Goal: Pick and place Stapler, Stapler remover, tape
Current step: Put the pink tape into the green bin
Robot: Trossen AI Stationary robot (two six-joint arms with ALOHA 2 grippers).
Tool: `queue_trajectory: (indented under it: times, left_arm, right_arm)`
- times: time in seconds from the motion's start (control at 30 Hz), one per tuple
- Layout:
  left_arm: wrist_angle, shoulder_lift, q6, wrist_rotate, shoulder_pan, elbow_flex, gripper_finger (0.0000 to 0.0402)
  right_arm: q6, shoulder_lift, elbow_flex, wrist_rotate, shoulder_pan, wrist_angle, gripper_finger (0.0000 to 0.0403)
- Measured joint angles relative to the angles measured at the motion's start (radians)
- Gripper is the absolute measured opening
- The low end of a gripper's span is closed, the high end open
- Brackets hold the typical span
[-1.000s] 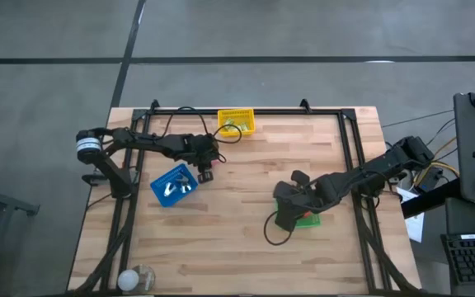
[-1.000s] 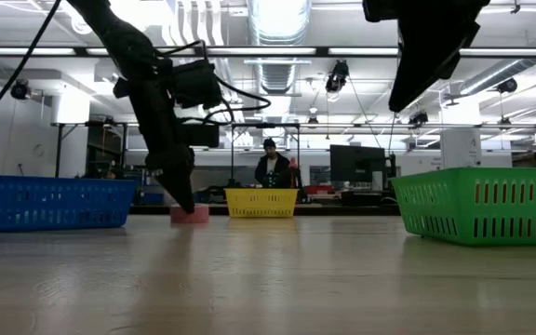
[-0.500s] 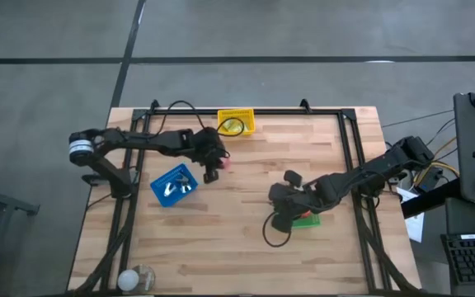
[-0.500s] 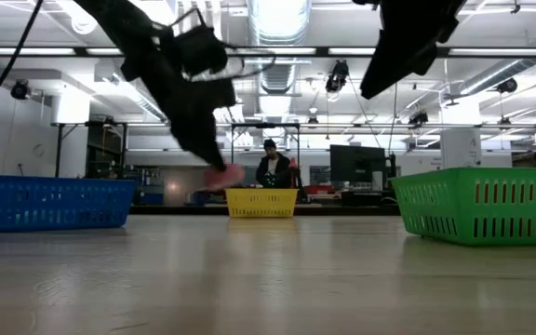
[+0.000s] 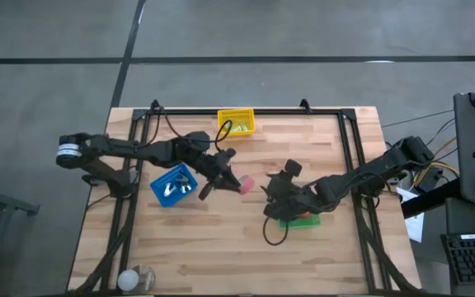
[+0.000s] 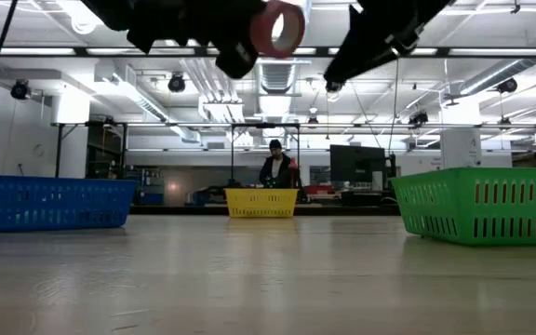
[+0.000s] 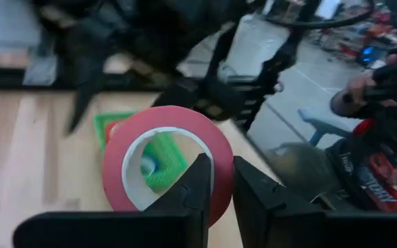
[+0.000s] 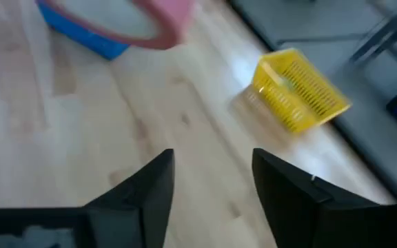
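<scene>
The tape (image 7: 164,162), a pinkish-red roll with a pale core, is hanging in the air over the middle of the table (image 5: 221,247), pinched at its rim by the left gripper (image 7: 216,180), whose two dark fingers are sitting close together with the wall of the ring between them. In the low view the roll (image 6: 278,28) is riding well clear of the wood, up near the top of the scene. It is looking like a light, stiff thing: the ring is keeping its round shape under the pinch, so it probably needs little force, though its smooth side could let it swivel or slide if squeezed loosely. Holding across the wall, one finger inside the hole and one outside, seems the surest place to take it. Just beside it, the right gripper (image 8: 209,189) is waiting with its fingers spread wide and holding nothing, pointing toward the roll above the green basket (image 6: 480,203), which is standing under the right arm. Farther out, the blue basket (image 5: 172,184) is lying under the left arm, and the yellow basket (image 5: 236,122) is sitting at the far edge. A person (image 6: 274,166) is standing in the room behind the table.
</scene>
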Motion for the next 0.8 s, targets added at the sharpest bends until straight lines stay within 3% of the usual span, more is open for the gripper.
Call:
queue_trajectory:
  times: [0.17, 0.43, 0.67, 0.8]
  left_arm:
    - [0.071, 0.0, -0.014, -0.016, -0.039, 0.0, 0.0046]
    - [0.097, 0.0, -0.017, -0.022, -0.047, -0.001, 0.0046]
    - [0.101, 0.002, -0.015, -0.022, -0.051, -0.001, 0.0047]
    - [0.102, 0.002, -0.014, -0.022, -0.051, -0.001, 0.0047]
  right_arm:
    - [-0.142, 0.0, -0.001, 0.039, 0.014, 0.122, 0.0209]
    - [-0.311, 0.0, -0.005, 0.087, 0.064, 0.332, 0.0205]
    - [-0.359, 0.005, -0.005, 0.127, 0.058, 0.4, 0.0201]
    - [-0.36, 0.005, -0.004, 0.143, 0.055, 0.402, 0.0178]
